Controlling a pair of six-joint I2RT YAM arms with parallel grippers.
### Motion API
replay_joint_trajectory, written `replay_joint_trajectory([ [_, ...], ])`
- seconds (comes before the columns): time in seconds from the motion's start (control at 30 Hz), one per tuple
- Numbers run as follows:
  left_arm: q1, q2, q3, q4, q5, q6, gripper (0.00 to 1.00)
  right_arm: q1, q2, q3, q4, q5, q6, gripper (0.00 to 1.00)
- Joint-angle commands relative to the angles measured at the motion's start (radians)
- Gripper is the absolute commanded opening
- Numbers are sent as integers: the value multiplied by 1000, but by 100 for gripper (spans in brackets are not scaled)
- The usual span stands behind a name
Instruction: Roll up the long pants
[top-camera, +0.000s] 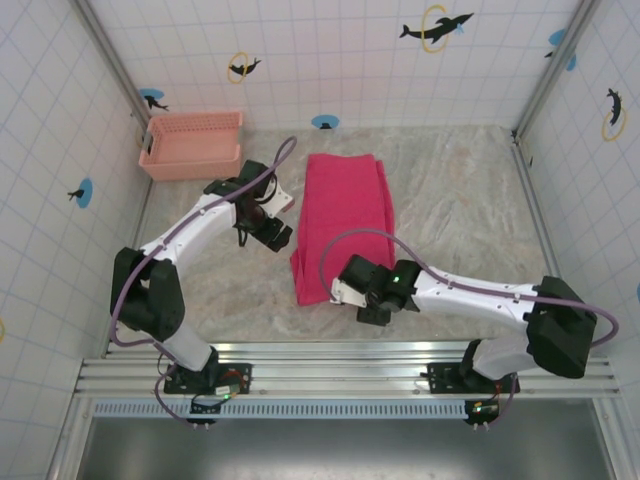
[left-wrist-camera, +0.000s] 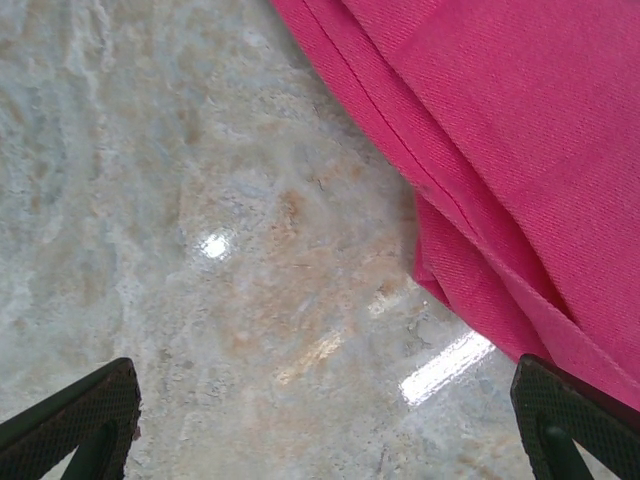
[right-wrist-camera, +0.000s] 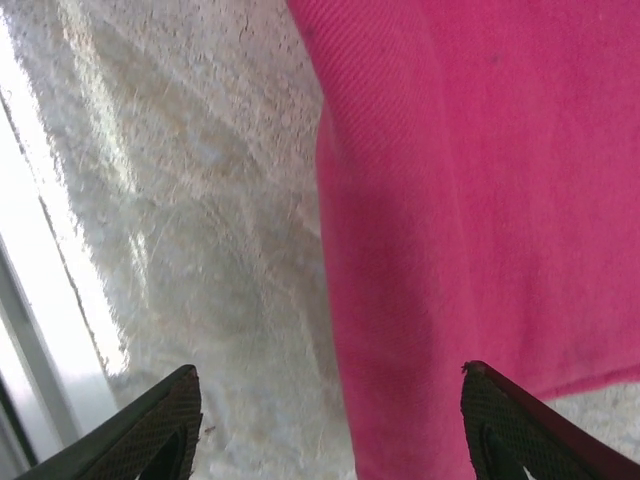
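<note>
The long pants lie flat in the middle of the table, folded lengthwise into one magenta-red strip running from far to near. My left gripper hovers just left of the strip's middle. In the left wrist view the left gripper is open over bare table, and the layered edge of the pants crosses the upper right. My right gripper is at the strip's near end. In the right wrist view the right gripper is open, straddling the near edge of the pants, with nothing pinched.
A pale pink lattice basket stands at the far left corner by the tiled wall. The marbled table is bare to the right of the pants. A metal rail runs along the near edge.
</note>
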Motion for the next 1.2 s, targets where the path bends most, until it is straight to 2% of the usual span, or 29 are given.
replay_joint_trajectory([
  [0.0,4,-39,-16,-32,42,16,98,-12,62,6,64,-6,-6,67],
  [0.07,1,-46,-10,-43,61,21,97,-16,106,17,63,0,-18,66],
  [0.23,2,-75,-20,-70,76,31,97,-36,211,40,67,37,-55,56],
  [0.33,1,-108,-44,-71,88,27,98,-65,239,55,74,2,-64,41],
  [0.5,2,-156,-82,-38,102,20,97,-80,235,63,113,-19,-80,24],
  [0.63,1,-106,-49,-54,126,5,97,-79,255,102,83,-29,-89,9],
  [0.7,1,-77,-28,-70,129,-6,98,-80,260,135,44,-71,-93,4],
  [0.83,0,-63,-35,-64,120,-7,97,-88,258,221,-72,-138,-80,2],
  [1.03,2,-51,-19,-68,108,-2,98,-174,265,362,-240,-436,-24,1],
  [1.17,0,-46,-6,-72,103,-2,97,-282,334,446,-292,-625,35,1],
])
